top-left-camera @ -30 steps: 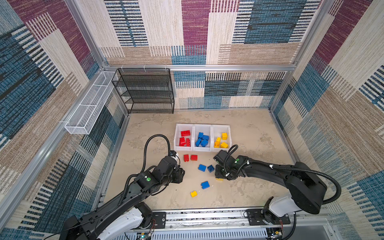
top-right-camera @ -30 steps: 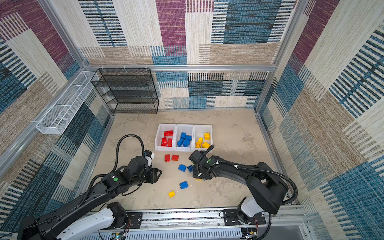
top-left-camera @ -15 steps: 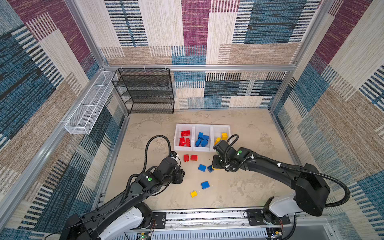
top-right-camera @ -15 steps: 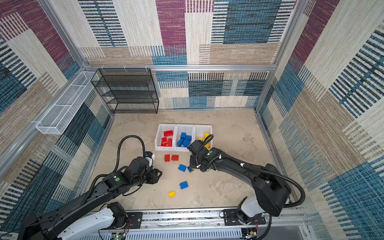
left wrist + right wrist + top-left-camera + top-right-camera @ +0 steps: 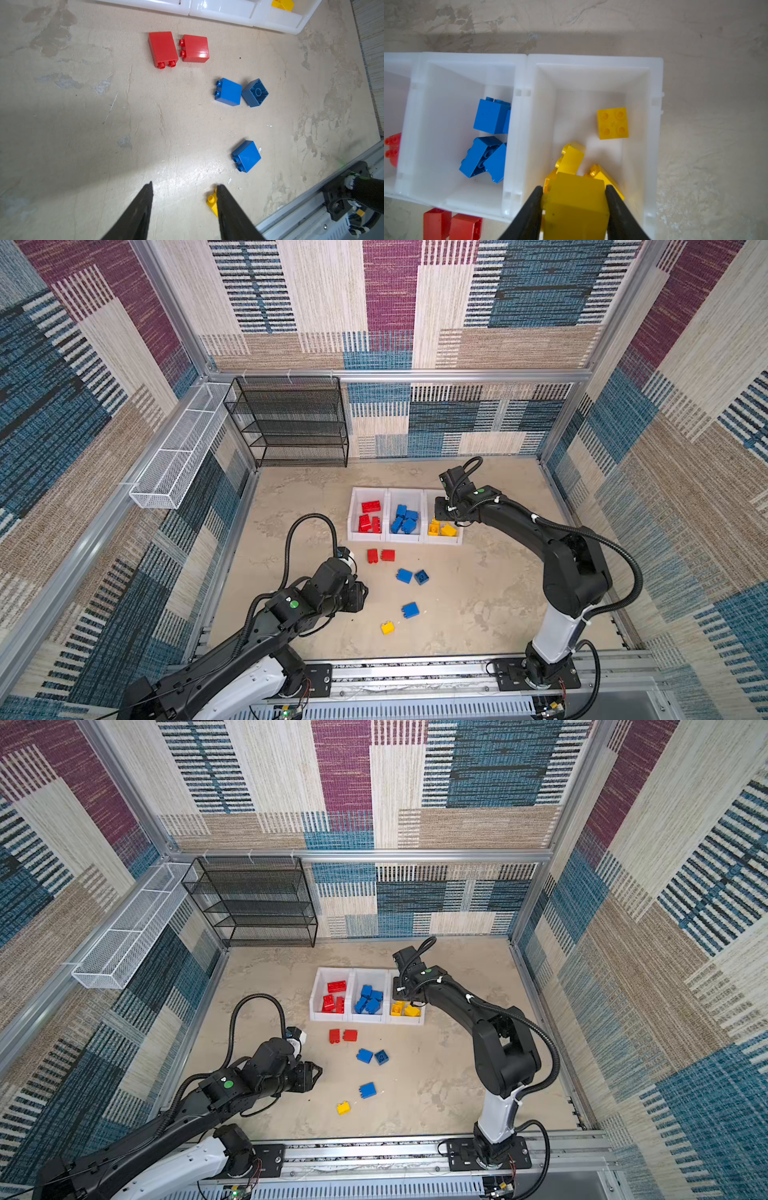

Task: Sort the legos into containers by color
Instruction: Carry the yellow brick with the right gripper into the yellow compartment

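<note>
Three joined white containers [image 5: 403, 538] hold red, blue and yellow legos, left to right. My right gripper [image 5: 574, 188] is shut on a yellow lego [image 5: 575, 207] and hangs over the yellow container [image 5: 593, 62], above several yellow legos inside. In a top view this gripper [image 5: 444, 514] covers that container's far half. On the floor lie two red legos [image 5: 380, 555], three blue ones [image 5: 404, 575] [image 5: 421, 577] [image 5: 410, 609] and a yellow one [image 5: 387, 627]. My left gripper [image 5: 185, 184] stands open over bare floor, the floor's yellow lego [image 5: 212, 202] partly hidden behind one finger.
A black mesh shelf rack [image 5: 291, 423] stands at the back left wall. A long white wire basket [image 5: 178, 456] hangs on the left wall. The arms' metal rail [image 5: 415, 672] runs along the front edge.
My right gripper has risen from the floor near the blue legos and moved back over the yellow container with the yellow lego in it. The left arm has not moved.
</note>
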### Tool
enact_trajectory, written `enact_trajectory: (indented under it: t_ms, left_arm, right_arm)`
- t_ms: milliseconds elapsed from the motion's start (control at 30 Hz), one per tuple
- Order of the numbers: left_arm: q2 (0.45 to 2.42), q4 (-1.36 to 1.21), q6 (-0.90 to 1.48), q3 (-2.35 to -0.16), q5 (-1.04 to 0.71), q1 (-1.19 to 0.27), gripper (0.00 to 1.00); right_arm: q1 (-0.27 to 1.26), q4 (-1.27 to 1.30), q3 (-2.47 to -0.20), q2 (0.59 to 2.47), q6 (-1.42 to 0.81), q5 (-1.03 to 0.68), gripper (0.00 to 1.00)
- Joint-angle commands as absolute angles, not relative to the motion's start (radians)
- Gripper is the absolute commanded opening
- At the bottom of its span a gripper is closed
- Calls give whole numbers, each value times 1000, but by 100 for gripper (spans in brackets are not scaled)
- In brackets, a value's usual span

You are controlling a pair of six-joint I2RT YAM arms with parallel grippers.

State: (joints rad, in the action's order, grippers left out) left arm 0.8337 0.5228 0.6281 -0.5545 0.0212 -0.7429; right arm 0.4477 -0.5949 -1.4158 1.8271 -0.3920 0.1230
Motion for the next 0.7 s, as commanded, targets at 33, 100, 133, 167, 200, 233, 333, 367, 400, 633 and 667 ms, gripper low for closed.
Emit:
enact_trajectory:
  t_ms: [33, 100, 133, 167, 200, 233, 333, 367, 400, 633, 667]
  left_arm:
    - [828, 544, 654, -545, 8, -753, 53]
    - [832, 544, 658, -541, 4, -761, 53]
    - [836, 543, 657, -538, 2, -768, 54]
    - [839, 543, 653, -538, -2, -776, 54]
    - [845, 545, 644, -538, -5, -787, 54]
    - [848, 549, 638, -538, -8, -798, 54]
    - [858, 562, 626, -533, -9, -834, 54]
    - [858, 565, 627, -530, -8, -843, 55]
    - [858, 570, 625, -528, -9, -853, 55]
    - [872, 574, 610, -517, -20, -912, 55]
    - [879, 574, 613, -518, -20, -922, 55]
  right_arm:
    - [435, -563, -1442, 1848, -356, 118, 61]
    - [431, -567, -1442, 1845, -354, 118, 68]
    - [429, -568, -1441, 1839, -353, 118, 71]
    - [428, -570, -1439, 1831, -352, 118, 73]
    - [427, -573, -1437, 1822, -351, 118, 74]
    - [426, -576, -1434, 1812, -354, 117, 75]
    - [427, -572, -1404, 1766, -364, 108, 76]
    - [427, -571, -1391, 1751, -369, 102, 77]
    - [427, -571, -1378, 1735, -372, 96, 77]
    - [427, -560, -1269, 1627, -397, 65, 77]
    - [427, -557, -1249, 1612, -401, 58, 77]
